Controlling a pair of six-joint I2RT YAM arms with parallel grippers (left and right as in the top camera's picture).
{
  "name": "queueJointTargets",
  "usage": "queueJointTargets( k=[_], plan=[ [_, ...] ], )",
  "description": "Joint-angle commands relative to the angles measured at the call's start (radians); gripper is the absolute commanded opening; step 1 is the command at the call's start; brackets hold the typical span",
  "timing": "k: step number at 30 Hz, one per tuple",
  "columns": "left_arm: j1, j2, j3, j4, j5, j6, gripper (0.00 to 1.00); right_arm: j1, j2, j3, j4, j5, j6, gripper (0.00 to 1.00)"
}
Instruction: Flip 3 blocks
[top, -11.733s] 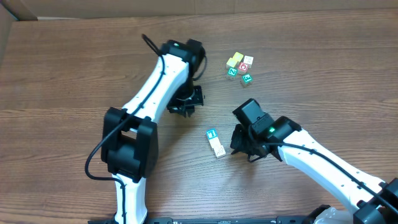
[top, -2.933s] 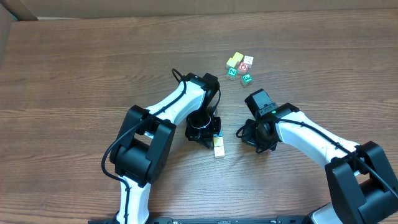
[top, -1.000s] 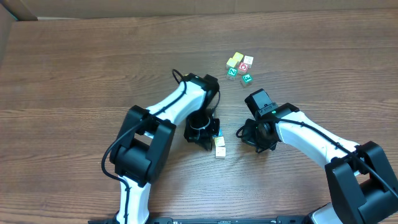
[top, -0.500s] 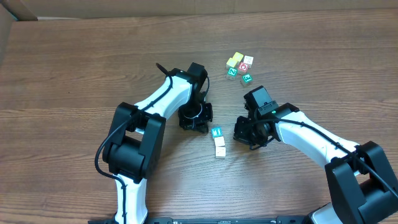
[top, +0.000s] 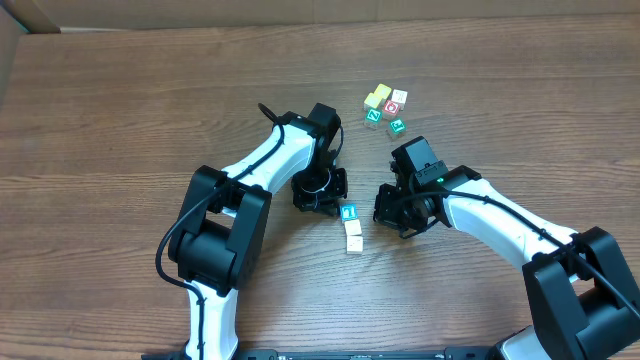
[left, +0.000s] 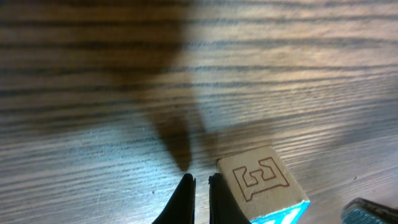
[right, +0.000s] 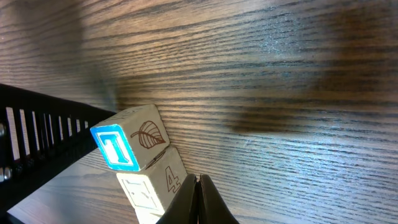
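Three blocks lie in a short row mid-table. The blue-faced block (top: 349, 212) is at the top, a cream block (top: 353, 228) touches it below, and a pale block (top: 354, 243) ends the row. My left gripper (top: 335, 203) is shut and empty, its tips just left of the blue-faced block (left: 258, 180), whose engraved E side faces it; the right fingertip (left: 217, 196) sits against that block's edge. My right gripper (top: 383, 218) is shut and empty, to the right of the row. In the right wrist view its tips (right: 198, 182) rest beside the block marked 4 (right: 155, 183), under the blue 1 block (right: 127, 146).
A cluster of small cubes (top: 385, 108) sits at the back right: a bright yellow cube (top: 377, 97), a red-marked cube (top: 392, 106) and two green-marked ones. Cardboard walls (top: 20, 20) edge the wooden table (top: 100, 120) at the back.
My left gripper has moved down and right towards the row. My right gripper has closed the last bit and shifted slightly left towards the blocks.
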Motion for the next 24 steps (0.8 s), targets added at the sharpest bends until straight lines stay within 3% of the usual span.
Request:
queueJointTargets(
  k=[1,24],
  plan=[
    [-0.002,-0.004,-0.004,0.006,0.018,-0.016,0.04,0.018,0.009,0.013,0.007,-0.007,-0.008,0.04],
    [-0.027,-0.004,-0.004,-0.027,0.026,-0.019,0.04,0.066,0.009,0.013,-0.007,0.045,-0.003,0.04]
  ],
)
